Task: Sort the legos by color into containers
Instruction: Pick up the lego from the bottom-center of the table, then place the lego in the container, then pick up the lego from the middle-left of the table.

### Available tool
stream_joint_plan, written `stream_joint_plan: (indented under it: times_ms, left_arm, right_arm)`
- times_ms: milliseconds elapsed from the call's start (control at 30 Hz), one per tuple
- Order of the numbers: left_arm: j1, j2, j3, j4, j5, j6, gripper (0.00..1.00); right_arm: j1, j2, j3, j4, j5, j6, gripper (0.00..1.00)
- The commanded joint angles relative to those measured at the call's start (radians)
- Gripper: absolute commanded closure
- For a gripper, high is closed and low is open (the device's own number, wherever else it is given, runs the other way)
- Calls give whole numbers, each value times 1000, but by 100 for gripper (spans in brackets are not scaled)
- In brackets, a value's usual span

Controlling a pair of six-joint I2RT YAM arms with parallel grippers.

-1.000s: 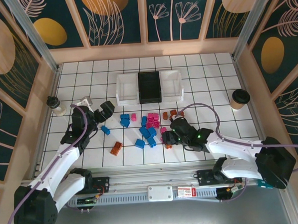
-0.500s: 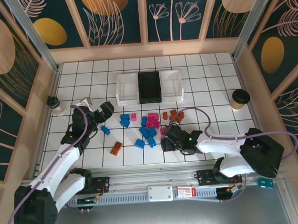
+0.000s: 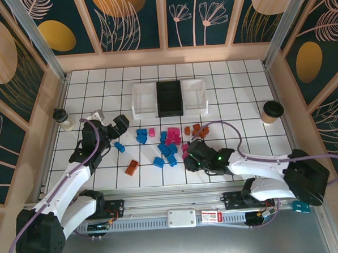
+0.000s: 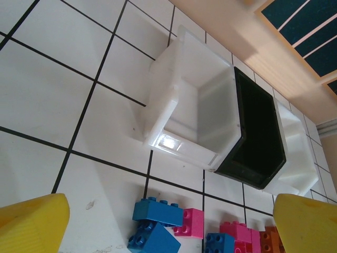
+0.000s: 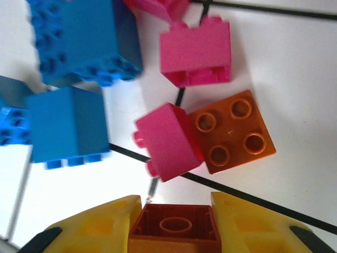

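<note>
The white-tiled worktop carries the containers in a touching row near its far side: a black bin between the left white bin and the right white bin. The left end effector hangs left of the pile, its yellow fingers spread apart. The right end effector sits low at the pile's near right edge, pinching an orange-brown brick. The legos lie scattered mid-worktop.

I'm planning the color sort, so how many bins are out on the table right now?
3, side by side in one touching row: left white bin, black bin in the middle, right white bin. None seems hidden.
</note>
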Motion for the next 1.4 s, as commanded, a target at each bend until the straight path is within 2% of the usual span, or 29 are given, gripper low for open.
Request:
stream_joint_plan:
  times_ms: [0, 100, 200, 333, 467, 600, 700, 767, 833, 867, 933, 1100, 1200, 1367]
  left_arm:
    - [-5, 11, -9, 11, -13, -20, 1]
    - [-5, 19, -16, 27, -15, -38, 1]
    - [-5, 22, -19, 36, -12, -51, 1]
    - [-5, 18, -19, 17, -16, -58, 1]
    - [-6, 1, -23, -23, -51, -73, 1]
    - [-5, -25, -34, -67, -105, -107, 1]
    - [-6, -43, -51, -75, -116, -134, 1]
    - [-5, -54, -53, -90, -134, -145, 1]
    - [-5, -57, -46, -118, -157, -145, 1]
    - [-5, -55, -41, -140, -175, -147, 1]
    - [-5, -51, -34, -178, -207, -148, 1]
    - [-5, -5, -27, -274, -262, -162, 3]
    - [-5, 52, -36, -262, -222, -162, 6]
    - [-5, 197, -38, -174, -134, -130, 17]
  right_arm:
    - [-3, -97, 45, -74, 24, -28, 75]
    - [-98, -126, 122, -59, 37, -111, 76]
    - [-271, -73, 218, 57, -10, -206, 78]
    - [-458, 139, 376, 200, -71, -249, 78]
    - [-558, 391, 555, 237, -81, -253, 79]
    - [-588, 609, 739, 192, -63, -265, 78]
    - [-597, 697, 810, 184, -40, -256, 74]
    - [-602, 732, 841, 183, -43, -247, 66]
    - [-602, 747, 861, 180, -48, -242, 47]
    - [-602, 747, 866, 181, -54, -240, 42]
    - [-601, 731, 856, 187, -64, -234, 38]
    - [-588, 650, 755, 236, -81, -226, 37]
    - [-582, 598, 669, 279, -84, -209, 37]
    - [-584, 530, 568, 314, -84, -201, 37]
